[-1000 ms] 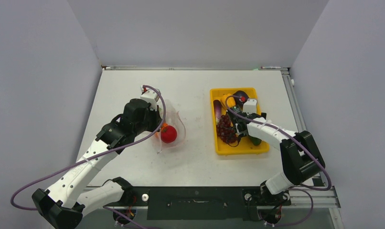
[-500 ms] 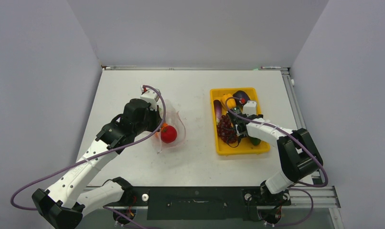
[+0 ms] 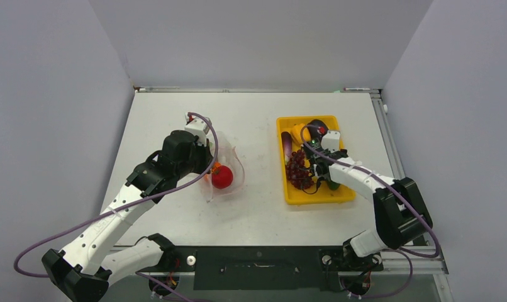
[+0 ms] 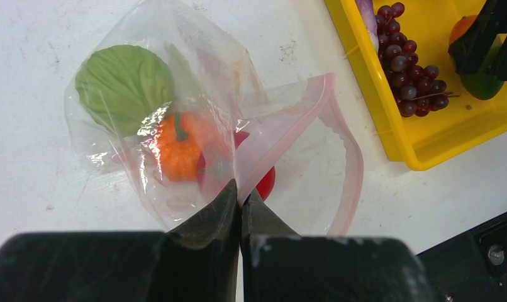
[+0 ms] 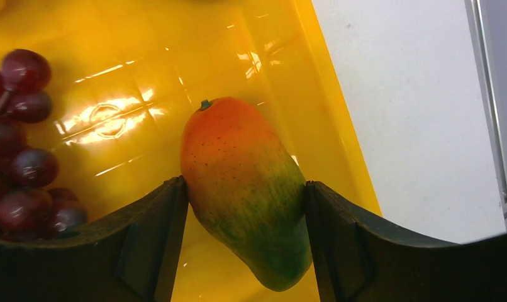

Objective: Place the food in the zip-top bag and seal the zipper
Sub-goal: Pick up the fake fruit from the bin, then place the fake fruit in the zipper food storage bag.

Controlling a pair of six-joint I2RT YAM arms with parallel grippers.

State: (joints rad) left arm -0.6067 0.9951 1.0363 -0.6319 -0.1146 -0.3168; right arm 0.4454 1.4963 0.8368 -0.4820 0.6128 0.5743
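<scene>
Two grips: left gripper jaws pinch clear plastic zip-top bag mouth, centre-left; right gripper jaws clamp orange-green toy mango in yellow plastic tray, centre-right. Squeeze firmly, lift straight over tray wall.

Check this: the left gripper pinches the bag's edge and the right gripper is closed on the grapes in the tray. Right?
No. The right gripper is closed on the mango, not the grapes, which lie beside it in the tray; the right wrist view shows this. The left gripper does pinch the bag's edge.
</scene>
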